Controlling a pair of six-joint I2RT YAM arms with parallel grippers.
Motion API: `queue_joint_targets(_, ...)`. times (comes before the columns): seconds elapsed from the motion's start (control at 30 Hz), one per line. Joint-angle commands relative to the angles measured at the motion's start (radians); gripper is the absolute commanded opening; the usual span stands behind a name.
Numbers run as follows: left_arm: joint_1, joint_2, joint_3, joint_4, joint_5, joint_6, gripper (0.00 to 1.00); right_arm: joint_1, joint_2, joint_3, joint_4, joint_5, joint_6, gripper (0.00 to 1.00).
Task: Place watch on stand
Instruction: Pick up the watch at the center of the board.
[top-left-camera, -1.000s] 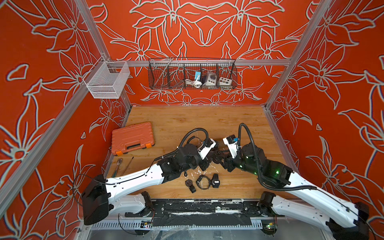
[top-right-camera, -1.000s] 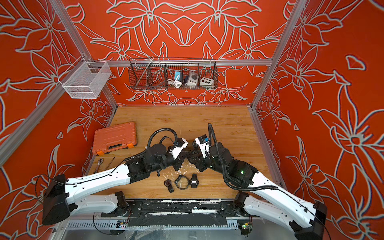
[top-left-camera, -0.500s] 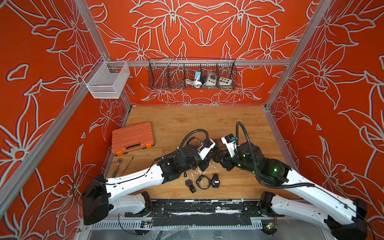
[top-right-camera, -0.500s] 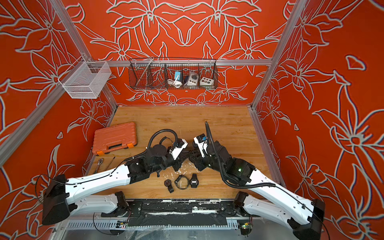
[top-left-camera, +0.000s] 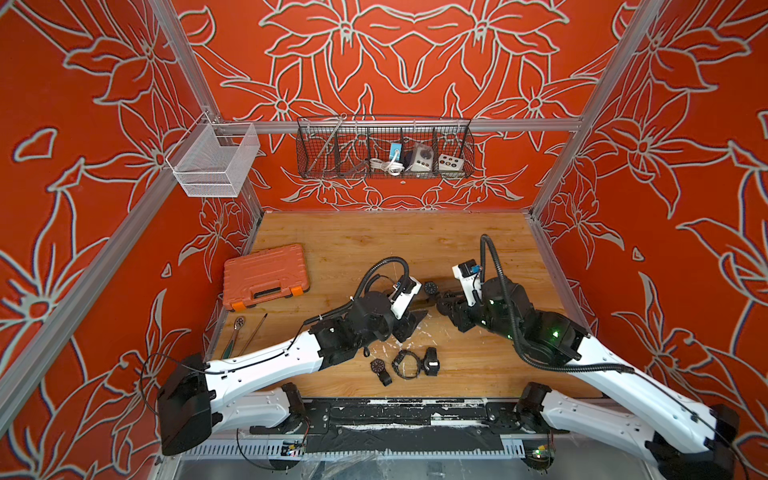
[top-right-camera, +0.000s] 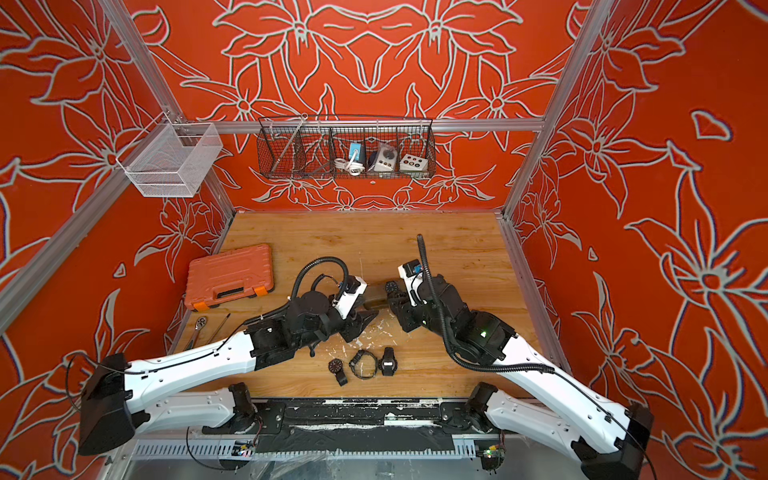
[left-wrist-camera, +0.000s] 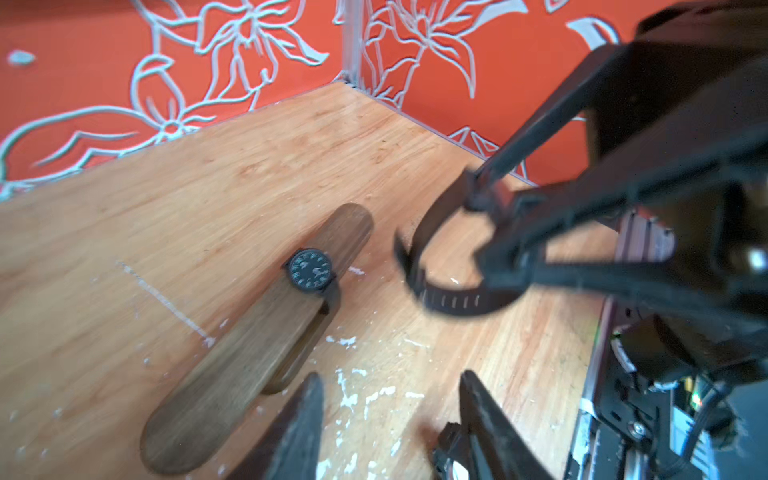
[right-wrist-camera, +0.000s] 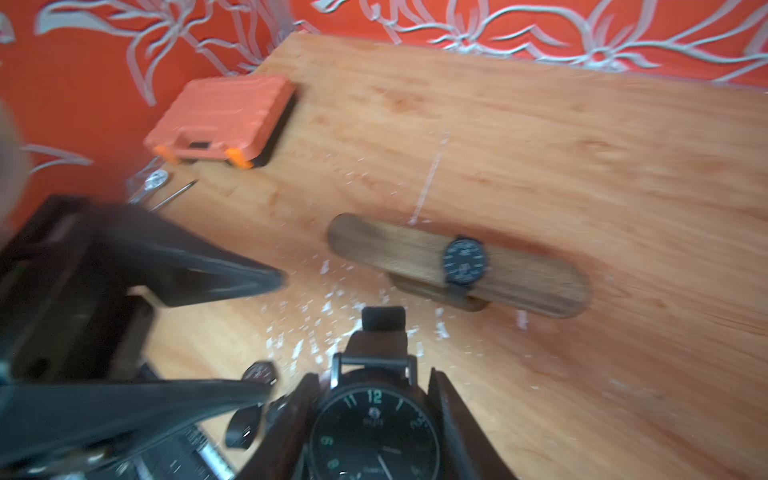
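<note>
Partly complete: a first watch (left-wrist-camera: 310, 272) sits on the stand (left-wrist-camera: 249, 361); the right end effector (right-wrist-camera: 372, 376), clamped on a second watch (right-wrist-camera: 374, 432), holds it near the stand's 3 o'clock end, not yet mounted; the left end effector (left-wrist-camera: 388, 378), near its 7 o'clock, is half open and empty.

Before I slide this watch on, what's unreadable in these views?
stand: in both top views the left arm and right arm cover most of it.
held watch: right wrist view's bottom edge cuts its dial; its strap is blurred in the left wrist view.
three loose watches: too small in both top views to tell strap state.
</note>
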Motion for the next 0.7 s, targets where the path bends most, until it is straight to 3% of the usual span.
queue_joint_targets(0.0,-0.005,0.028,0.039,-0.042,-0.030,-0.008,0.44,0.010,-0.010,-0.013,0.028,0.038,0.032,0.00)
queue_joint_targets(0.27,-0.005,0.078,0.096,-0.108,-0.072,0.003,0.28,0.013,0.000,-0.004,-0.002,0.052,0.032,0.00)
queue_joint_targets(0.57,-0.005,0.105,0.118,-0.131,-0.132,0.023,0.27,0.017,0.000,0.001,-0.027,0.056,0.044,0.00)
queue_joint_targets(0.67,-0.005,0.102,0.115,-0.126,-0.147,0.030,0.20,0.021,0.004,0.006,-0.042,0.057,0.050,0.00)
